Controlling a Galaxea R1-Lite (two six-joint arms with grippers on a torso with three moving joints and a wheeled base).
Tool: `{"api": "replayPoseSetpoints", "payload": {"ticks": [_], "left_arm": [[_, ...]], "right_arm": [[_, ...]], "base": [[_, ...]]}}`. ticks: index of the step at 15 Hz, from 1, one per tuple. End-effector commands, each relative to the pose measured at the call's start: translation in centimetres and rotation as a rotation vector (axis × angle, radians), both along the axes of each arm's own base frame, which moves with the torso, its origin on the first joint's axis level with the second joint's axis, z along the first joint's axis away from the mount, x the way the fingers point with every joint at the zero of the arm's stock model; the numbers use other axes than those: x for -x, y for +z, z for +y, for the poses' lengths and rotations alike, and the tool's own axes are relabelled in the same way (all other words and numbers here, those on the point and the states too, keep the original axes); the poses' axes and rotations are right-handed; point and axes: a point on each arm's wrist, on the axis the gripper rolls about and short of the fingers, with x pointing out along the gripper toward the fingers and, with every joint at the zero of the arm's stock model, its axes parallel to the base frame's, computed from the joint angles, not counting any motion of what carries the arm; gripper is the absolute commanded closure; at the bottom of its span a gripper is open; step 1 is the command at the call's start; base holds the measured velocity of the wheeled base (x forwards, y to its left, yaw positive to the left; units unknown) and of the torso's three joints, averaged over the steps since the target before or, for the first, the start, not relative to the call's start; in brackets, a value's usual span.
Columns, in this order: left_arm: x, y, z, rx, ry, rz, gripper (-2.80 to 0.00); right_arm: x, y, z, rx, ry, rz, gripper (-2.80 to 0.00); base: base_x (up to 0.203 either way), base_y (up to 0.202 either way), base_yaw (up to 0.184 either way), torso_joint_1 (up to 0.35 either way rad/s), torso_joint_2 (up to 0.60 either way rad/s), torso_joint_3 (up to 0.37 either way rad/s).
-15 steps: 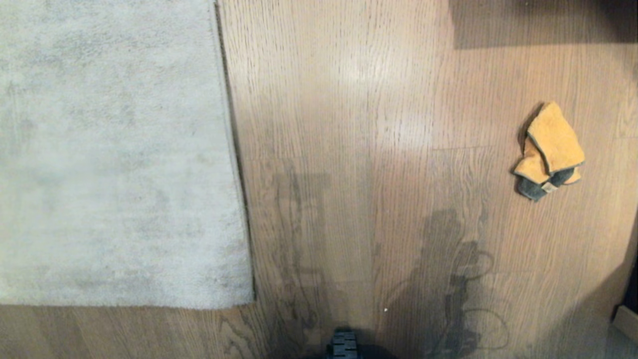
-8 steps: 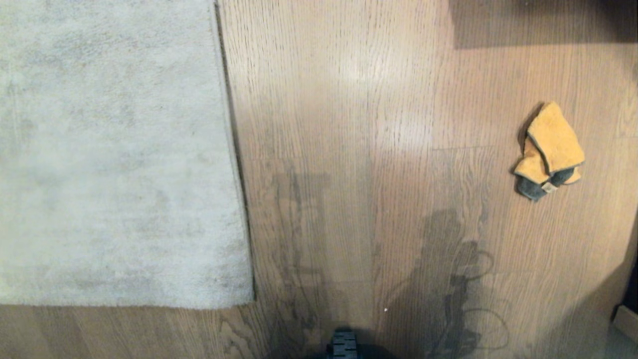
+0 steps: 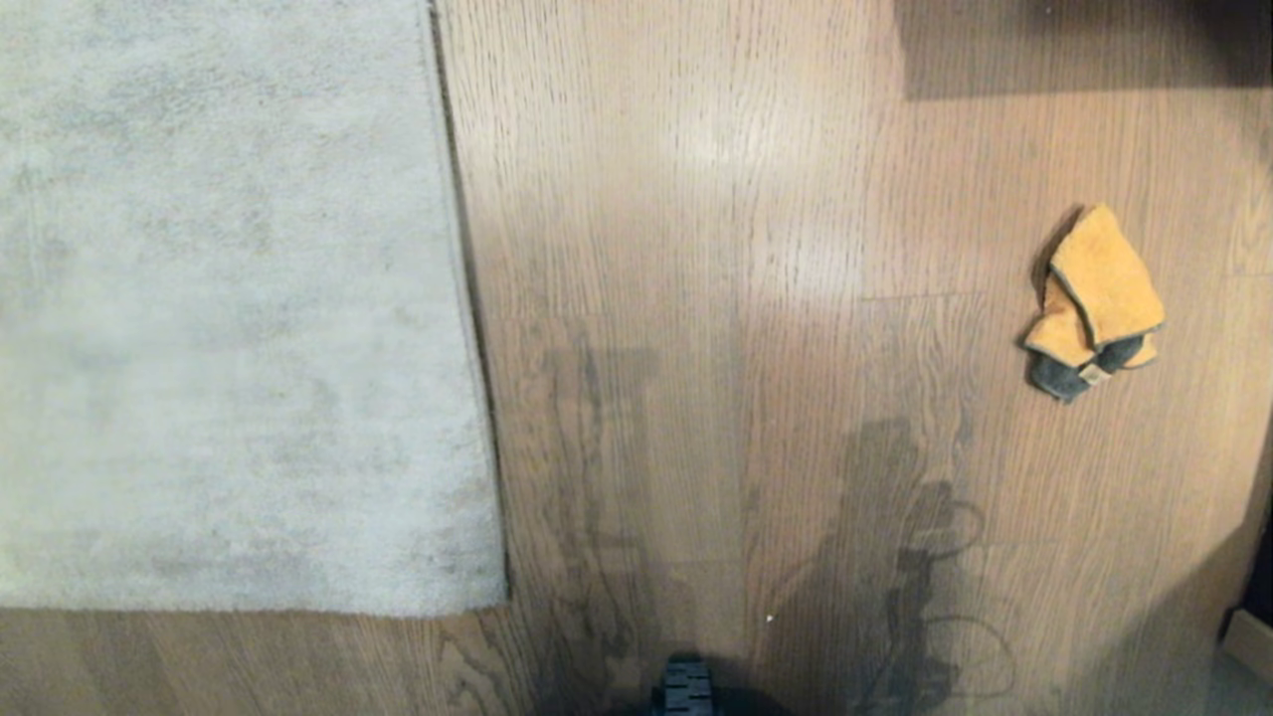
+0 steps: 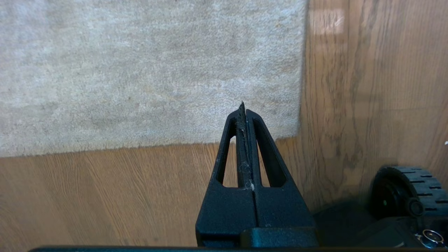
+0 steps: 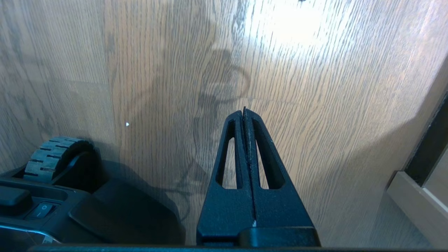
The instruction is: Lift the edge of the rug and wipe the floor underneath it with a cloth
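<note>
A small pale label shows on the cloth's dark grey part.

Rug point(image 3: 229, 298): pale grey, lying flat on the floor point(image 3: 696, 249), filling the left side of the head view. Rug edge point(image 3: 467, 298) runs straight toward the robot and ends at a corner point(image 3: 497, 597); a second border runs off left from that corner. A thin dark shadow line follows the edge.

Floor: brown wood-grain planks, glossy patches of light. Wide bare stretch between rug edge and cloth.

Cloth point(image 3: 1094, 303): orange-tan with a dark grey part, crumpled, on the floor at the right, well apart from the rug.

Robot base wheel point(image 3: 686, 688) shows at the near edge of the head view. A pale board point(image 3: 1248, 641) sits at the far right, near corner.

Left pincer point(image 4: 242, 106): fingers pressed together, holding nothing, hanging above the floor just short of the rug's near corner point(image 4: 295, 134). Some lint clings between its fingers.

Right pincer point(image 5: 244, 111): fingers pressed together, empty, above bare floor; the cloth does not show in its view.
</note>
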Motion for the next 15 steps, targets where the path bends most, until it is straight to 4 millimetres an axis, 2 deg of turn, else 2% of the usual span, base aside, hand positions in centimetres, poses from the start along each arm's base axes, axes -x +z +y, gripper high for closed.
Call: {"api": "replayPoseSetpoints", "payload": {"ticks": [1,15], "left_arm": [[0.0,0.0,0.0,0.0,-0.001,-0.001,0.0],[0.0,0.0,0.0,0.001,0.0,-0.001,0.0]], "right_arm": [[-0.01,0.0,0.0,0.001,0.001,0.001,0.0],[-0.01,0.0,0.0,0.001,0.001,0.001,0.0]], "base": [[0.0,0.0,0.0,0.002,0.0,0.128],[0.0,0.0,0.0,0.003,0.0,0.195]]}}
